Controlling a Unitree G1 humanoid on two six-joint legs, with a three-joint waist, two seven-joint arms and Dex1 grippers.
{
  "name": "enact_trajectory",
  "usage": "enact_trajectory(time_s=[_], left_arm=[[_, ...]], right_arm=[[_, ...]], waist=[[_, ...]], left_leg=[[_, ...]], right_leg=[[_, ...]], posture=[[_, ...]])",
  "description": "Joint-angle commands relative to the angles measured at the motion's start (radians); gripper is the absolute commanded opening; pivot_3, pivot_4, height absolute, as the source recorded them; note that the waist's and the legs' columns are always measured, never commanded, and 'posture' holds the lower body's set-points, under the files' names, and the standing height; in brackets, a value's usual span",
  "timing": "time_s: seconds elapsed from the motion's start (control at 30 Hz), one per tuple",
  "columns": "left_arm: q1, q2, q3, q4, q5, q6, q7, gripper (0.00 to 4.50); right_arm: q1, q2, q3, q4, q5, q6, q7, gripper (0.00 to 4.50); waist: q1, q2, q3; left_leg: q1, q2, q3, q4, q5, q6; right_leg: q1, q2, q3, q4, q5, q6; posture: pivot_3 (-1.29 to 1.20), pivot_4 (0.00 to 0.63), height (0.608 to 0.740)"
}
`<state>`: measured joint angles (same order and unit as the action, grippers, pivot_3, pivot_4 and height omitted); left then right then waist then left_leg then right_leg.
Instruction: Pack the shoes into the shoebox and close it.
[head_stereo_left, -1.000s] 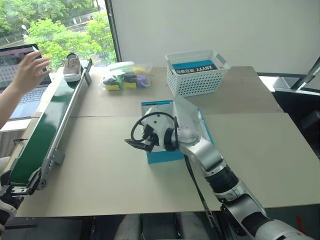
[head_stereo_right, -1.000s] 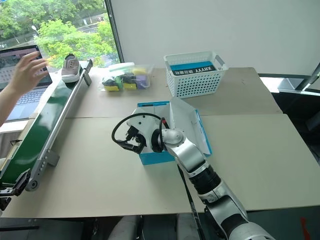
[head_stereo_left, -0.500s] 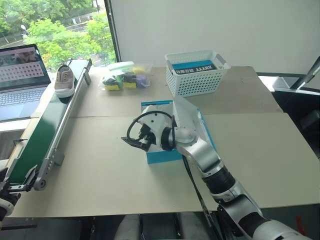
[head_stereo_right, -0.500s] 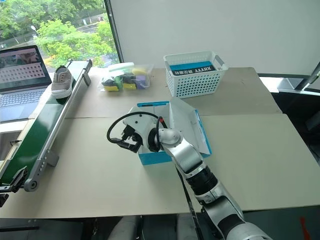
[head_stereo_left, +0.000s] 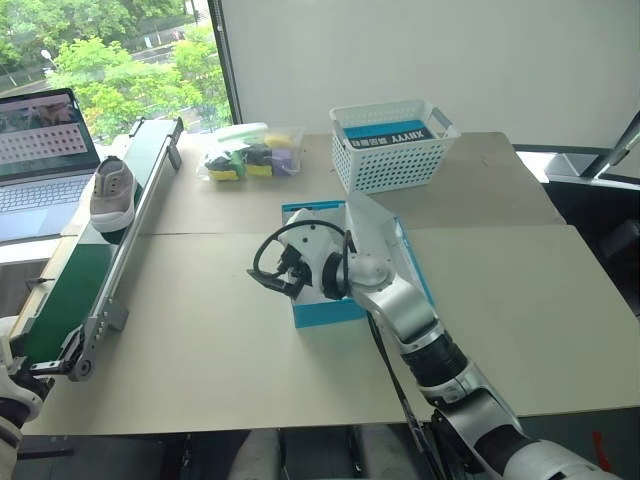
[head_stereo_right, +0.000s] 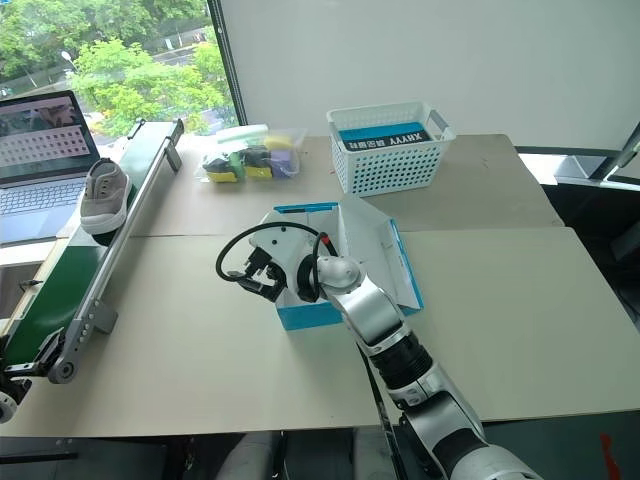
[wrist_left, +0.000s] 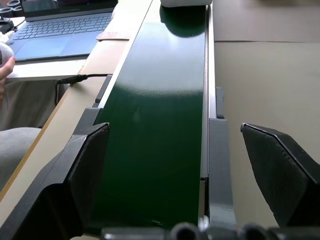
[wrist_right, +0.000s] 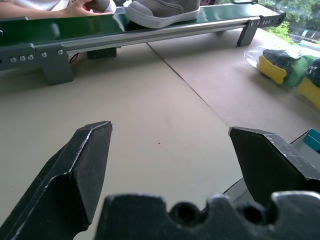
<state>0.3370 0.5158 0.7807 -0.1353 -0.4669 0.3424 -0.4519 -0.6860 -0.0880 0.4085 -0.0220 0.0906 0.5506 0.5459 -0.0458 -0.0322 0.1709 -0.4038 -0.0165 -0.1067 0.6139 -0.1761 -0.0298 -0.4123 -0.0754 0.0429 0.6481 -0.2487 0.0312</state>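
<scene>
One greyish-taupe shoe (head_stereo_left: 108, 190) rides on the green conveyor belt (head_stereo_left: 85, 262) at the left, sole down. The cyan-blue shoebox (head_stereo_left: 328, 312) stands in the middle of the table with its lid (head_stereo_right: 372, 245) flipped up; my right arm hides most of its inside. My right gripper (head_stereo_right: 243, 281) hovers open just left of the box, above the table and pointing toward the belt. In the right wrist view the shoe (wrist_right: 161, 10) lies far beyond the open fingers (wrist_right: 86, 165). My left gripper (wrist_left: 180, 175) is open at the belt's near end, looking along it at the shoe's sole (wrist_left: 185, 2).
A white lattice basket (head_stereo_left: 392, 148) and a clear bag of sponges (head_stereo_left: 250, 155) sit at the back of the table. A laptop (head_stereo_left: 42, 140) stands left of the belt. A person's hand (wrist_right: 85, 6) rests behind the belt.
The shoe has travelled along the belt toward its near end. The person's hand has drawn away from the laptop. My right gripper has stayed by the box.
</scene>
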Motion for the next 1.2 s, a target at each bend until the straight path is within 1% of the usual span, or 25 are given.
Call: enact_trajectory(time_s=[0.03, 0.4, 1.13, 1.2], left_arm=[[-0.017, 0.023, -0.005, 0.018, 0.029, -0.034, 0.014, 4.50], [-0.040, 0.023, -0.020, 0.047, 0.047, -0.043, 0.015, 4.50], [-0.081, 0.031, -0.035, 0.094, 0.069, -0.038, 0.012, 4.50], [-0.087, 0.034, -0.030, 0.099, 0.064, -0.039, 0.006, 3.98]], right_arm=[[-0.036, 0.015, -0.037, -0.019, 0.001, -0.022, -0.009, 4.44], [-0.038, 0.019, -0.044, -0.012, -0.015, -0.024, -0.016, 4.44], [-0.034, 0.037, -0.074, -0.032, 0.002, -0.015, -0.037, 4.44], [-0.042, 0.046, -0.092, -0.035, 0.016, -0.005, -0.039, 4.50]], waist=[[0.000, 0.000, 0.000], [-0.001, 0.000, 0.000], [0.000, 0.000, 0.000], [0.000, 0.000, 0.000]], left_leg=[[0.000, 0.000, 0.000, 0.000, 0.000, 0.000], [0.000, 0.000, 0.000, 0.000, 0.000, 0.000], [0.000, 0.000, 0.000, 0.000, 0.000, 0.000], [0.000, 0.000, 0.000, 0.000, 0.000, 0.000]], right_leg=[[0.000, 0.000, 0.000, 0.000, 0.000, 0.000], [0.000, 0.000, 0.000, 0.000, 0.000, 0.000], [0.000, 0.000, 0.000, 0.000, 0.000, 0.000], [0.000, 0.000, 0.000, 0.001, 0.000, 0.000]], posture=[[0.00, 0.150, 0.729], [0.00, 0.150, 0.729], [0.00, 0.150, 0.729], [0.00, 0.150, 0.729]])
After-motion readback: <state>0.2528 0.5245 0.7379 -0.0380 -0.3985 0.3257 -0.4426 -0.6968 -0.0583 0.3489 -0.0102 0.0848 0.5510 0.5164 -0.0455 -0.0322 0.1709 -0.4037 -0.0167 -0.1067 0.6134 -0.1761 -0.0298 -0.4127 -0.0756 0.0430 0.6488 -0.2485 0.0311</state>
